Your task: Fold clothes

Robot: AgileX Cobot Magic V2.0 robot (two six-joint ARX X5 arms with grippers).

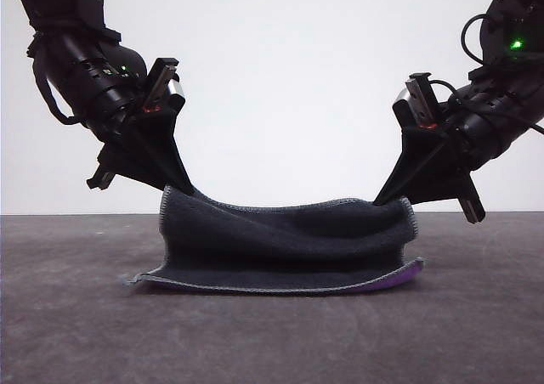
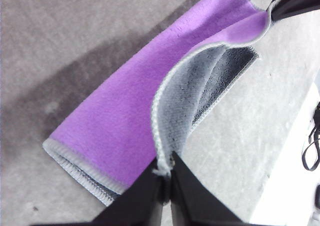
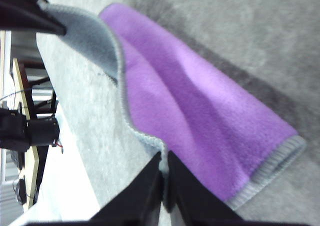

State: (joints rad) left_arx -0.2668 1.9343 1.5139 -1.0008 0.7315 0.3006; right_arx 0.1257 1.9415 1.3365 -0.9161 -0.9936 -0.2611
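From the front camera I see 1 small square cloth [image 1: 280, 244] lying near the middle of a grey table [image 1: 76, 333], half raised off it. Its far edge is lifted by both of my arms, so the dark grey face hangs toward the camera like a low curtain that sags in the middle. Its near edge rests flat on the table, and a thin strip of bright purple peeks out along that edge, most clearly at the right end.

My left gripper [image 1: 185, 187] comes down at an angle from the upper left and pinches the raised left corner, its fingers closed tight on the grey stitched edging. My right gripper [image 1: 384, 200] mirrors it from the upper right and is clamped on the raised right corner.

In the left wrist camera, the 2 black fingers [image 2: 145, 196] meet on the pale edging, and the purple face of the cloth [image 2: 120, 121] curves away over the table toward the other gripper's tip.

In the right wrist camera, the fingers [image 3: 145, 191] are likewise pressed together on the edging, with the purple face [image 3: 200, 121] spreading beyond them.
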